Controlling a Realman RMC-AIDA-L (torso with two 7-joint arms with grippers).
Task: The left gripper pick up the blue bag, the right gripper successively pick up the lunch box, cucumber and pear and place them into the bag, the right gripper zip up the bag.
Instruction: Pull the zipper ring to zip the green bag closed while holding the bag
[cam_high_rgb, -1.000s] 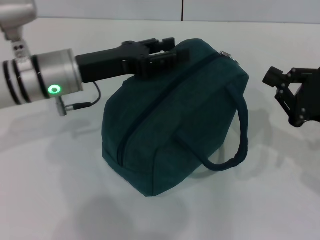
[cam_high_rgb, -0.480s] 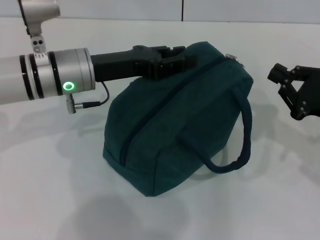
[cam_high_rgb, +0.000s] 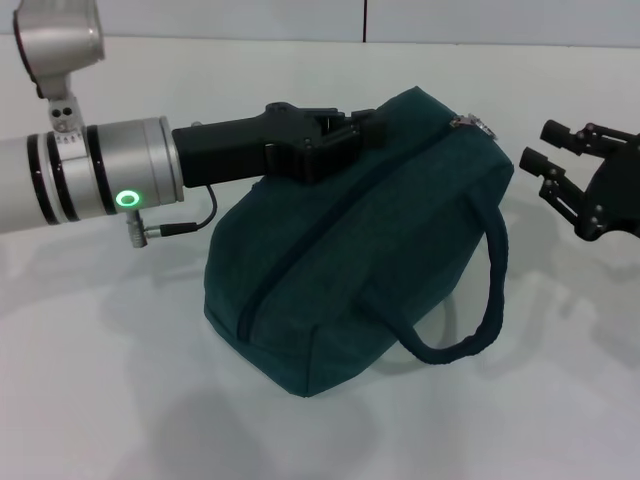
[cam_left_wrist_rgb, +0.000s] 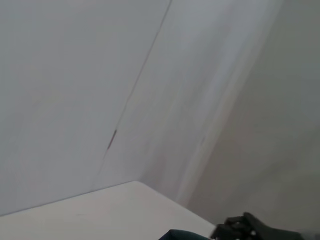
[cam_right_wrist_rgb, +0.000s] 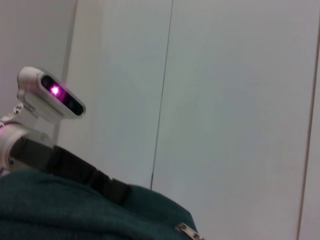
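My left gripper is closing on fabric of the blue bag (cam_high_rgb: 370, 240) at frame center; my right gripper (cam_high_rgb: 545, 160) is hovering nearly closed at right.

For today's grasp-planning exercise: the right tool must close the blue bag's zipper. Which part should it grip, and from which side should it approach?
Grip the metal ring pull, probably. It sticks up at the blue bag's raised end, nearest the right tool, whose fingers are just starting to open beside it. Come in from the robot's right, level with the top edge. The left tool is closing on the bag's far top, to keep that end up.
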